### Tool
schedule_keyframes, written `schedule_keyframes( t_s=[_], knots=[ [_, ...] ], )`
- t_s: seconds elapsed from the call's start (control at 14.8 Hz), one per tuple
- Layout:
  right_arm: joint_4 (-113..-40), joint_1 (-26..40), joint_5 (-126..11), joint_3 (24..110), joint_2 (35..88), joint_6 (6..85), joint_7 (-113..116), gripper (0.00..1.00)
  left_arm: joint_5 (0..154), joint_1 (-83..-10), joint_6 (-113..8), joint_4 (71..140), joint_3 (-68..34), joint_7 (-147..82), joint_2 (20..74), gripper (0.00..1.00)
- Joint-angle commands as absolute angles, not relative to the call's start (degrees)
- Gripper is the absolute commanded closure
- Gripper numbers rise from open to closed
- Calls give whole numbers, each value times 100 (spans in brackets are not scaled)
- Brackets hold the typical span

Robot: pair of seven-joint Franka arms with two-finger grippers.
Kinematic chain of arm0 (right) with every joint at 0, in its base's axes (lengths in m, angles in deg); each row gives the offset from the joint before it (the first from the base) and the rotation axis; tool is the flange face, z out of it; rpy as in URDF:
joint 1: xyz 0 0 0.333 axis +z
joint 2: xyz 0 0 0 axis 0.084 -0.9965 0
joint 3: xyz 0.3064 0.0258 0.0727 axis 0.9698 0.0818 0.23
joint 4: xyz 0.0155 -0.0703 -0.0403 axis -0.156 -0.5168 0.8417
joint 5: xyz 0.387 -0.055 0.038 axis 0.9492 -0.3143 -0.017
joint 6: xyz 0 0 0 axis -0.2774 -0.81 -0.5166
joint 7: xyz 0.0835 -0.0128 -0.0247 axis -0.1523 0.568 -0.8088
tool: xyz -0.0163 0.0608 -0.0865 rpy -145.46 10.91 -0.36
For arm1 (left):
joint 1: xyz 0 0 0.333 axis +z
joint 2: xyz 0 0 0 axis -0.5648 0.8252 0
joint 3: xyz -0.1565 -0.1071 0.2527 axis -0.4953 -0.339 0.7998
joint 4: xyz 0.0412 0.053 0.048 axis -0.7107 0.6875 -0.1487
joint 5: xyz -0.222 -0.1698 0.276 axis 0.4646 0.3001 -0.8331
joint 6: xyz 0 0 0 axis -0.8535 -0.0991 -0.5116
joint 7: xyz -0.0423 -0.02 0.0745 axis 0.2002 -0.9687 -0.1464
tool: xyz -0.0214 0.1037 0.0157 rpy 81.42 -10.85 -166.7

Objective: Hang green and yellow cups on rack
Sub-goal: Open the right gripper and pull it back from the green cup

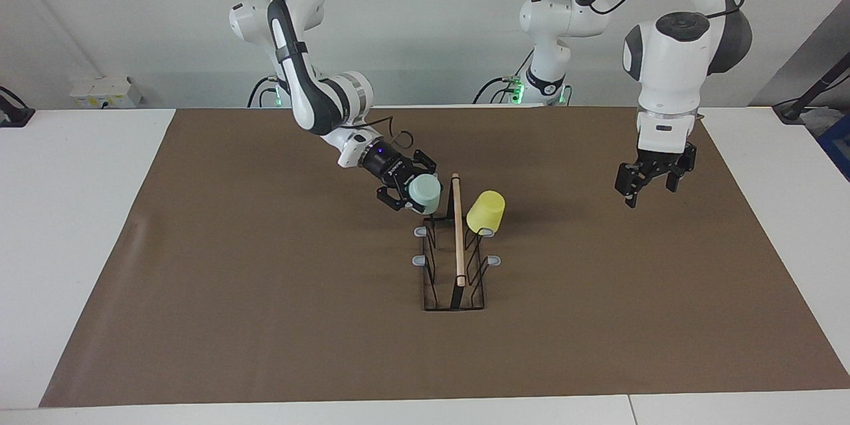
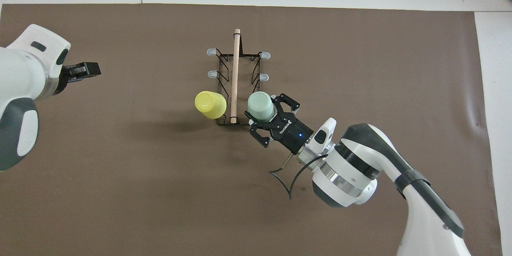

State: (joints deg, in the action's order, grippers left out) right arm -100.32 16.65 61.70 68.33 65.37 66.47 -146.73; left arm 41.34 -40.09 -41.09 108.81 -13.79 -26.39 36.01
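While the right gripper has its jaws clenched on the pale mint green cup, that cup is not yet hung: it is carried tilted at the robots' end of the black wire cup rack, right at the endmost prong on the right arm's side, and whether the prong has entered the cup's mouth I cannot tell. In the overhead view the cup's flat bottom faces the camera just beside the light wooden rod, so the mouth points down toward the wire.

By my judgement, half the job is done. The bright yellow cup sits mouth-down and tilted on the matching prong toward the left arm's end, free of any grip. What remains is to seat the green cup and let go.

The left gripper hangs with its jaws released and holding nothing, over bare brown mat well apart from the rack toward the left arm's end of the table; that arm is still drawing away from the rack.

Four grey-tipped prongs farther from the robots stand free. Nothing else lies on the mat, and the white table shows around it. The only obstacles I see for the green cup are the rod and the rack's upright wires close by.
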Motion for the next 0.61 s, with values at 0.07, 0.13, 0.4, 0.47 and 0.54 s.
schedule_keyframes(
  t_s=[0.07, 0.13, 0.4, 0.47, 0.54],
  knots=[
    [-10025, 1689, 7055, 6866, 6527, 6715, -15371, 0, 4864, -3878, -3223, 10812, -1382, -4072, 3241, 0],
    [-10025, 1680, 7055, 6866, 6580, 6741, -15363, 0, 4943, -3878, -2907, 10602, -1373, -4424, 3223, 0],
    [-10060, 1662, 7037, 6866, 7115, 7311, -15196, 0, 5585, -3756, -1396, 9346, -1364, -4945, 3425, 0],
    [-10060, 1654, 7028, 6866, 7282, 7565, -15108, 0, 5577, -3747, -1044, 9152, -1365, -5060, 3425, 0],
    [-10060, 1636, 6924, 6866, 7440, 7846, -15038, 0, 5507, -3738, -779, 8967, -1365, -5130, 3434, 0]
  ],
)
